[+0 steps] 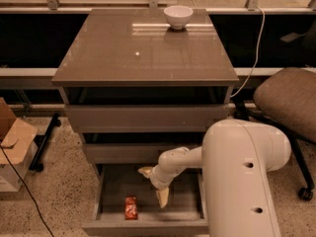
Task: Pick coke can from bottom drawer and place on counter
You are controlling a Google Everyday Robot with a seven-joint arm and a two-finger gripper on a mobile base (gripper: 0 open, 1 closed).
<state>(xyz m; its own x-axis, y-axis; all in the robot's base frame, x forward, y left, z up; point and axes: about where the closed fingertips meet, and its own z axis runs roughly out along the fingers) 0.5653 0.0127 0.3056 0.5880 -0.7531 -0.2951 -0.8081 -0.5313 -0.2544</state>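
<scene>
The coke can [131,207] lies on its side on the grey floor of the open bottom drawer [113,181], near the front left. My gripper [153,184] hangs inside the drawer, to the right of the can and a little behind it, not touching it. Its two pale fingers [162,197] are spread apart with nothing between them. The white arm reaches in from the lower right and hides the drawer's right side. The counter [143,53] is the glossy grey-brown top of the cabinet above.
A white bowl [177,16] stands at the back of the counter. The two upper drawers [145,117] are slightly open. An office chair [289,102] stands to the right, a cardboard box [12,142] to the left. A white cable [254,48] hangs at the right.
</scene>
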